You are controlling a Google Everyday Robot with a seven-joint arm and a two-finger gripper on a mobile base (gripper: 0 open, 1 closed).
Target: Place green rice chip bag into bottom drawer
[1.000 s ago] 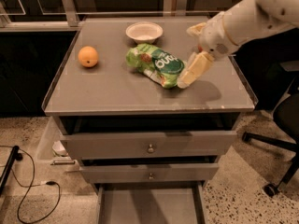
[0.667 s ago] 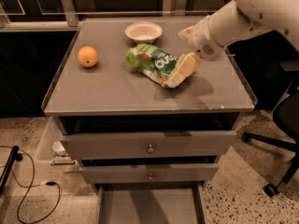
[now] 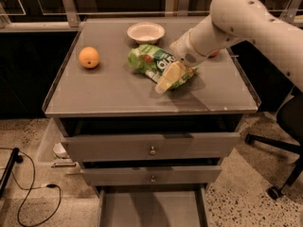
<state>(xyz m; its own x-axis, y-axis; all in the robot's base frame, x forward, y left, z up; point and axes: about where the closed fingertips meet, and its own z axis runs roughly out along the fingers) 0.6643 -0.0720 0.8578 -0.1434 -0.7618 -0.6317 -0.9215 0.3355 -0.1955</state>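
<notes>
1. Camera view: pale yellow tool (image 3: 166, 81) rests on the crinkly light-green foil rice chip bag (image 3: 150, 62) on the grey desk (image 3: 109, 91); whether it grips, I cannot tell.
2. Step: grasping, seemingly. The next move calls for a secure hold, then a lift toward the open bottom grey drawer (image 3: 151, 208).

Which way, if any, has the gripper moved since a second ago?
Yes: the gripper shifted left, toward the left orange, and is now over the green rice chip bag.

One green rice chip bag (image 3: 150, 60), two oranges (image 3: 89, 57), one bowl (image 3: 146, 32), three drawers (image 3: 151, 145), one gripper (image 3: 166, 80) at the bag.
</notes>
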